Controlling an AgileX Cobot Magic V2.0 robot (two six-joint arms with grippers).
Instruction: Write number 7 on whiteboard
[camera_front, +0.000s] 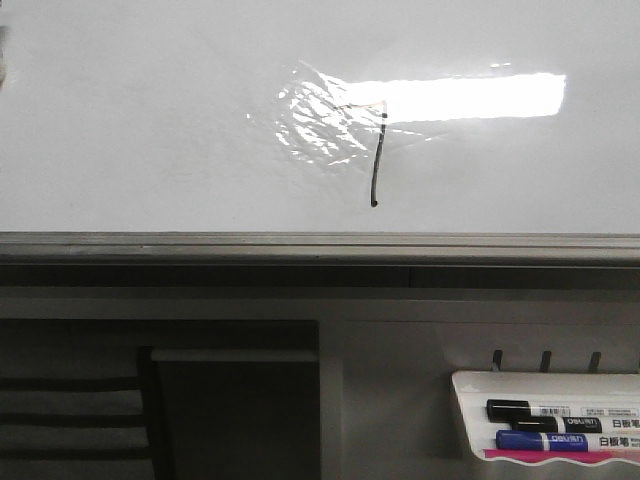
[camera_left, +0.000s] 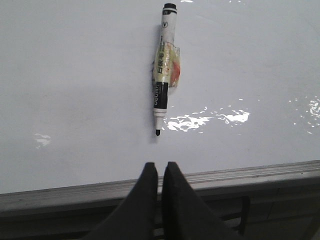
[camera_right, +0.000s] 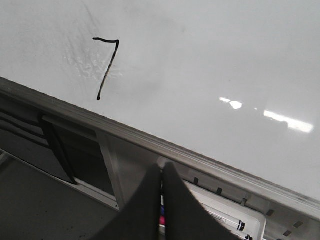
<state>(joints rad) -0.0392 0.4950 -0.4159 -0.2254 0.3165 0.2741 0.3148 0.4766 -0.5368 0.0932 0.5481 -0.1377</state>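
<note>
Right wrist view: number 7 (camera_right: 106, 65) on whiteboard (camera_right: 210, 60), complete.

Whiteboard (camera_front: 150, 120) is the carrying surface: glossy white w/ grey metal frame edge along its near side. Drawn on it, number 7 (camera_front: 377, 150) in thin black, approx 1 o'clock from board centre in front view; faint top stroke sits in wrinkled film patch (camera_front: 315, 125) and bright glare. Left wrist view: uncapped black marker (camera_left: 163, 70) lies flat on the board, tip toward frame edge.
</note>
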